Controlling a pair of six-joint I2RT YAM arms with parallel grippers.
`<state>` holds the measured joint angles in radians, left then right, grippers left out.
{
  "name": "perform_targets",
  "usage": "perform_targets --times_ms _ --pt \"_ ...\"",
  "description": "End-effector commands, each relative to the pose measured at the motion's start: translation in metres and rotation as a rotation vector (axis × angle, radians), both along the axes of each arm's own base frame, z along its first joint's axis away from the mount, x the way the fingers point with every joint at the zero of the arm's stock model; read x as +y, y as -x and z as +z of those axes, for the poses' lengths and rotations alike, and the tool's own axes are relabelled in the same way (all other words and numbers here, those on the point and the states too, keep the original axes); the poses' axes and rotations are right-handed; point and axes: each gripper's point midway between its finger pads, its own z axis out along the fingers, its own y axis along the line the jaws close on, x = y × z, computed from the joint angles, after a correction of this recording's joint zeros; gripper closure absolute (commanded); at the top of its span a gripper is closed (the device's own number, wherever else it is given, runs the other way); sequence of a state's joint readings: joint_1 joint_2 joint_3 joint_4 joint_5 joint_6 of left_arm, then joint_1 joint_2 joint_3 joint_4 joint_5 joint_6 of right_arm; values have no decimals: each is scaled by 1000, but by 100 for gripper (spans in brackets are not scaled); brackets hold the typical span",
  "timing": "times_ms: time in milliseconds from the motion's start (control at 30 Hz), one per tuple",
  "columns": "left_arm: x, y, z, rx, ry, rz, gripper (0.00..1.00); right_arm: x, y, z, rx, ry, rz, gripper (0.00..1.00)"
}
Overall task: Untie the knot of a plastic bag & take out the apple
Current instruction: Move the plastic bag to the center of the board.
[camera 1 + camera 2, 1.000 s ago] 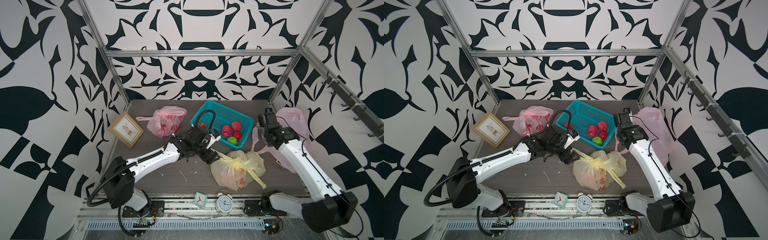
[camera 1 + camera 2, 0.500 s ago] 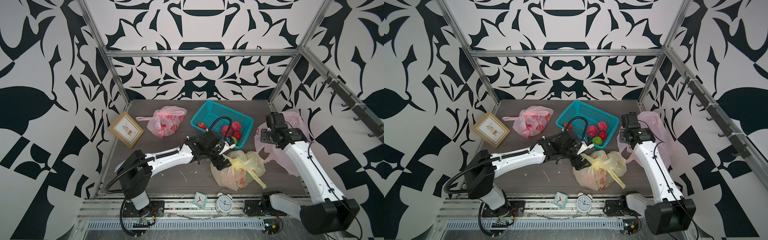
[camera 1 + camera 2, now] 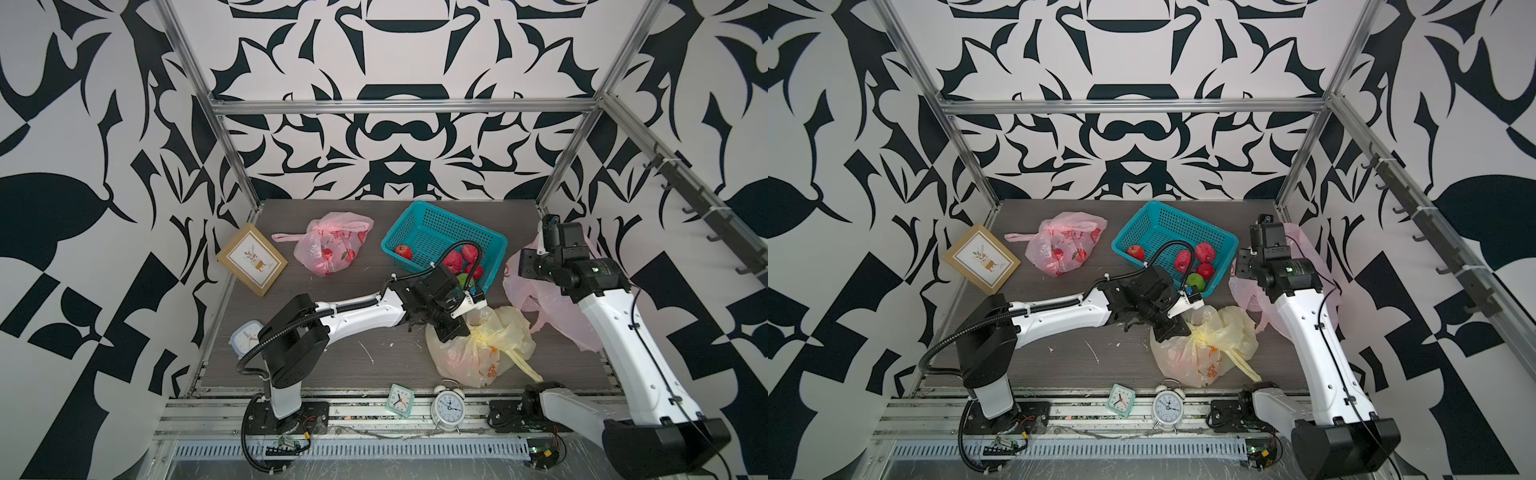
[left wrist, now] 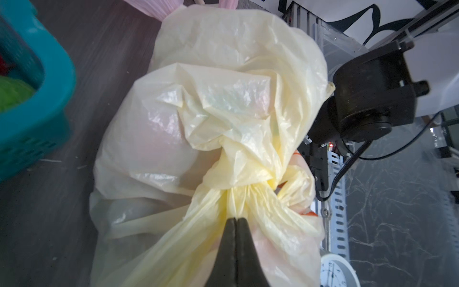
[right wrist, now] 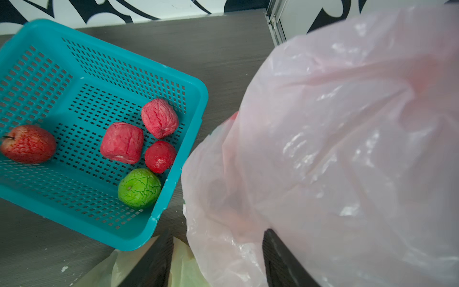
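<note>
We log the left tool [image 4: 236, 220] pressed together, pinching the yellow bag [image 3: 486, 361] just beside its knot [image 4: 238, 179]. The bag lies near-right on the surface [image 3: 415, 374], just nearer than the basket [image 3: 440, 230]. Right tool [image 5: 218, 234] spread, against the pink bag [image 5: 347, 149].

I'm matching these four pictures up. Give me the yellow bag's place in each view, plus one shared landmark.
Both top views: yellow bag at the table's front, right of centre.
Left wrist: fills the middle, left gripper shut on it.
Right wrist: a sliver at the bottom edge.
Landmark: teal basket, seen in all four.
</note>
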<state>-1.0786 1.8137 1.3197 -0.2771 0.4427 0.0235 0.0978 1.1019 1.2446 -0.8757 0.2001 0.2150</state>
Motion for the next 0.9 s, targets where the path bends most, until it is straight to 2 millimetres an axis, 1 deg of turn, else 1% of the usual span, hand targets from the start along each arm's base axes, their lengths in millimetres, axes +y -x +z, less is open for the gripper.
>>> perform_targets --times_ms 0,67,167,367,467,600,700,733,767,867 --pt "5 5 1 25 -23 -14 100 10 -1 34 -112 -47 45 39" --pt "13 0 4 -4 -39 -1 100 14 0 36 -113 -63 62 39" --pt "31 -14 15 -57 -63 43 100 21 0 37 -112 -89 96 39" --pt "85 -52 46 -202 -95 192 100 49 1 49 -162 -194 227 38" --pt "111 -70 58 -266 -102 270 100 72 2 54 -187 -272 330 37" --pt "138 -84 67 -335 -125 343 100 116 11 59 -207 -369 540 38" --pt "157 -94 66 -380 -151 389 100 155 21 54 -183 -357 699 40" --pt "163 -96 65 -394 -155 402 100 170 25 50 -167 -345 756 40" --pt "170 -100 63 -414 -157 420 100 187 29 41 -136 -333 814 40" --pt "192 -114 57 -459 -172 491 100 226 34 9 -26 -288 926 42"
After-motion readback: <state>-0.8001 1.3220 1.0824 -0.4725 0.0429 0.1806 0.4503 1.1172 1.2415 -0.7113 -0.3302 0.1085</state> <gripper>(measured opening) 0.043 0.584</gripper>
